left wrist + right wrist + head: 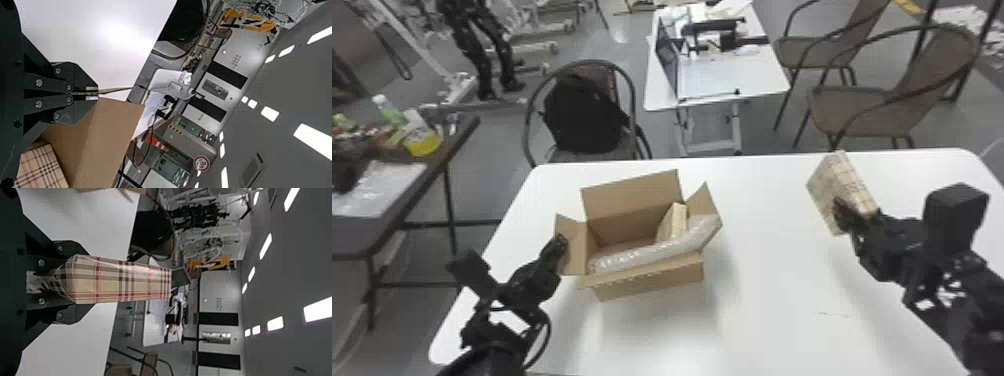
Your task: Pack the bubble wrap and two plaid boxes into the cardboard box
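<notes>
Head view: left gripper [560, 242] jaws clenched on cardboard box [652, 282] flap [574, 250]
Right gripper [845, 212]: jaws hugging plaid box 1 [839, 177]
Bubble wrap [637, 256], plaid box 2 [678, 220]: boxed between both jaw pairs, maybe touching, hard to tell

Site type: robotics lab.
Indicators: black legged robot [478, 42], white wheeled frame [531, 48], orange machine [256, 26], ceiling lights [275, 323].

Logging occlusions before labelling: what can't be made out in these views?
- Cardboard box, near part of floor: head view, under bubble wrap.
- Packed plaid box, lower part: head view, behind bubble wrap.
- Held plaid box, near end: head view, partly behind right gripper.
- Most of cardboard box: right wrist view, cut off by top edge.
</notes>
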Robot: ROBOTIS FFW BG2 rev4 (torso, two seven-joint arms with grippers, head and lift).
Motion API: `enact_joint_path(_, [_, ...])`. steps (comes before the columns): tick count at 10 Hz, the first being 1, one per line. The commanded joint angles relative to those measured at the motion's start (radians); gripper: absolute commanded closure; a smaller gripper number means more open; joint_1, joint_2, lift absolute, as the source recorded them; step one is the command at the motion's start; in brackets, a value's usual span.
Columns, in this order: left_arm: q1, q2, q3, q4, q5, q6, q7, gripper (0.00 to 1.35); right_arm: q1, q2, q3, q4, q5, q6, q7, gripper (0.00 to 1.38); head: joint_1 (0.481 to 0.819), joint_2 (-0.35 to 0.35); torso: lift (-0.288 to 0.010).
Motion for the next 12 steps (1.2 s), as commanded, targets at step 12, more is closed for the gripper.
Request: enact_joint_path(12, [-0.041, -0.003, -0.151, 0.030, 0.049, -0.001, 0.002, 1.22, -0.454, 0.070, 0.286, 0.654, -0.404, 0.151, 0.490, 0.88, 0.695, 0.350, -0.050])
